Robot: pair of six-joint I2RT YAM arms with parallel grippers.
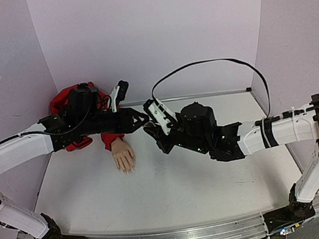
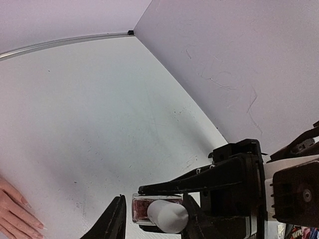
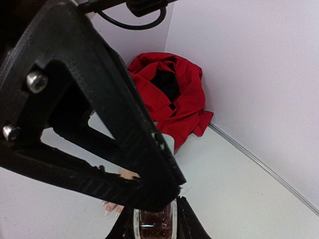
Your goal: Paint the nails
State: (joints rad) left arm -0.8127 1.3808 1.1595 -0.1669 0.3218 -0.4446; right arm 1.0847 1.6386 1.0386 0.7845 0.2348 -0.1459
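Uncapping polish bottle (image 2: 142, 209), likely | your right jaws clamped on it | left jaws apart astride white cap (image 2: 168, 217) | next: pinch cap, twist.

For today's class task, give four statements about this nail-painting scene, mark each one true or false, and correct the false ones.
1. The right tool holds the polish bottle. True.
2. The white cap lies loose on the table. False: it sits on the bottle, between the fingers of the left tool, whose jaws stand a little wider than the cap.
3. The mannequin hand lies on the table with its fingers pointing toward the arms' bases. True.
4. The red sleeve is bunched in the back right corner. False: it is in the back left corner.
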